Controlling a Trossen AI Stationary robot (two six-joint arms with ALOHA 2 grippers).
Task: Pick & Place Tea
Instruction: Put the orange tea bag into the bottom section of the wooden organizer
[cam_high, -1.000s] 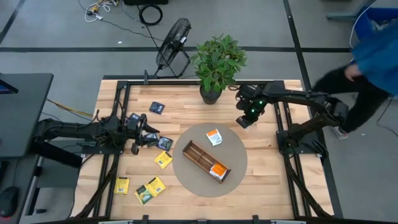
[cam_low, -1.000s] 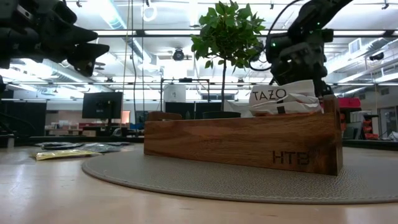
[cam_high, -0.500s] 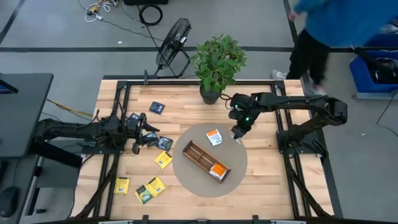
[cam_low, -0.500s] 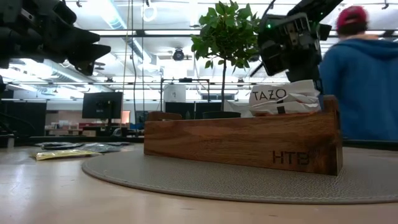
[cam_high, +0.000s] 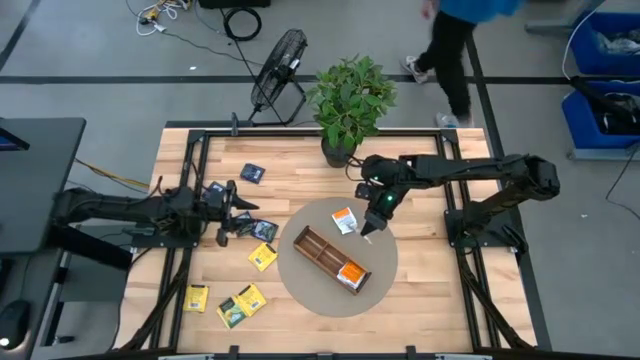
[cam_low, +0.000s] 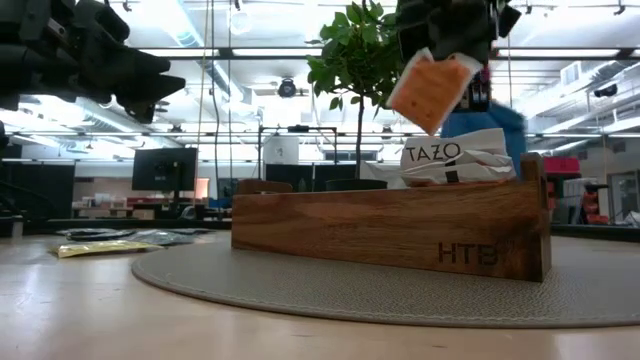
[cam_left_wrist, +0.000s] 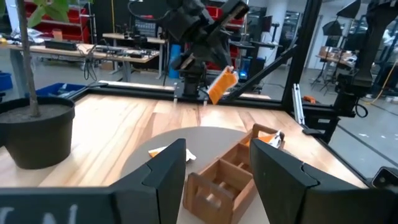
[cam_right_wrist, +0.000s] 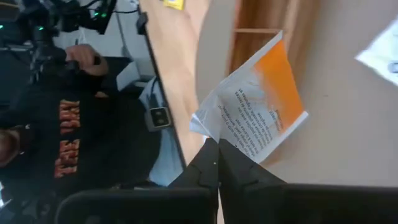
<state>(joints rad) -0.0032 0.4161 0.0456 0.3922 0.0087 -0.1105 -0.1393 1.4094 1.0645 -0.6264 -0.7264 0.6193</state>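
While above the mat (cam_high: 310, 290), right fingers (cam_right_wrist: 214, 163) pinch orange sachet (cam_right_wrist: 264, 106) | left fingers (cam_left_wrist: 211, 171) apparently apart, empty

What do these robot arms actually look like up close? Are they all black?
Mostly, yes. Both arms are slim, dark, jointed tubes mounted at the table's sides. The right gripper ends in two thin dark fingers, with a small green light glowing just behind it. The left gripper has two broad, flat, dark matte fingers.

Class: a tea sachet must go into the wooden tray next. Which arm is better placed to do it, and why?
The right. Its gripper is shut on an orange-and-white sachet, held above the round mat beside the wooden tray. The left gripper hangs open over the table's left side, away from the tray, holding nothing.
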